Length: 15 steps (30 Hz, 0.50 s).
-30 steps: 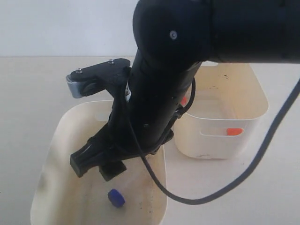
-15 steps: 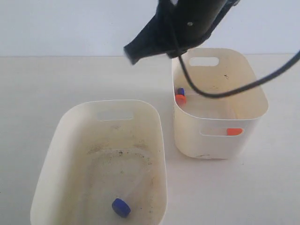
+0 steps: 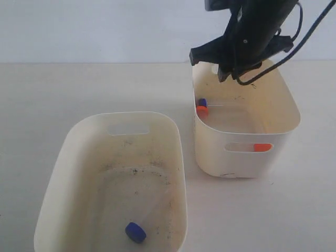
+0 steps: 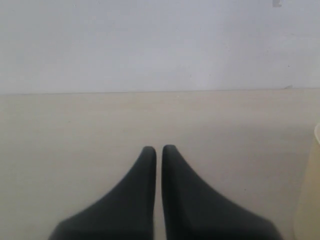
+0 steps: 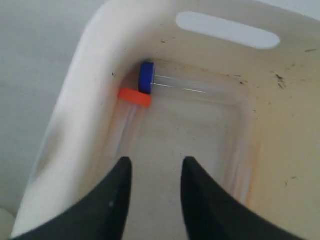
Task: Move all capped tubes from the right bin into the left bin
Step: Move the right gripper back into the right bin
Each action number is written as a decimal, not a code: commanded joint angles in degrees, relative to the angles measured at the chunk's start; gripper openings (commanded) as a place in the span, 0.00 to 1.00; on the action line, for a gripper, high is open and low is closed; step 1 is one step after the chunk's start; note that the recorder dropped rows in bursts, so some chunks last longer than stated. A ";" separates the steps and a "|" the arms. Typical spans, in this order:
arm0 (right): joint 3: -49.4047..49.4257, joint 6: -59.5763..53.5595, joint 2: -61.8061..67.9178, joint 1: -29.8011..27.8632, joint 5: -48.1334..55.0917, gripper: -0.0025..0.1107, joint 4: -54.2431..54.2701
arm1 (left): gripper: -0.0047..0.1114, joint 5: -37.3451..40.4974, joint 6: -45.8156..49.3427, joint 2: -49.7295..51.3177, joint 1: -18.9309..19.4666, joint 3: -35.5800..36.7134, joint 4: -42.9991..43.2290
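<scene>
Surface inspected: the tabletop (image 3: 42, 89) is pale beige, matte and uniform in tone, with no covering on it. Behind it rises the wall (image 3: 94, 26), plain and pale grey-white. The two meet in a straight horizontal line across the exterior view. The left wrist view shows the same level junction, and a small grey mark (image 4: 276, 3) high on the wall.

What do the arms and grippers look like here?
Right arm: matte black with chunky links, and a loose black cable hangs off it. Right gripper and left gripper: both have smooth black jaws tapering to rounded tips. No markings visible. The left arm itself is out of view.
</scene>
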 commanded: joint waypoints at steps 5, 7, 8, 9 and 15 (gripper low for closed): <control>-0.30 -1.30 8.77 -0.60 -6.79 0.60 1.23 | 0.08 -0.35 -0.54 0.03 0.02 -0.21 -0.36; -0.30 -2.62 10.08 -0.60 -7.98 0.57 0.62 | 0.08 -0.35 -0.54 0.03 0.02 -0.21 -0.36; -0.30 -3.91 10.49 -0.60 -8.51 0.57 0.26 | 0.08 -0.35 -0.54 0.03 0.02 -0.21 -0.36; -0.30 -4.83 10.93 -0.60 -8.62 0.57 0.09 | 0.08 -0.35 -0.54 0.03 0.02 -0.21 -0.36; -0.30 -16.37 11.29 -0.60 -5.57 0.57 -7.52 | 0.08 -0.35 -0.54 0.03 0.02 -0.21 -0.36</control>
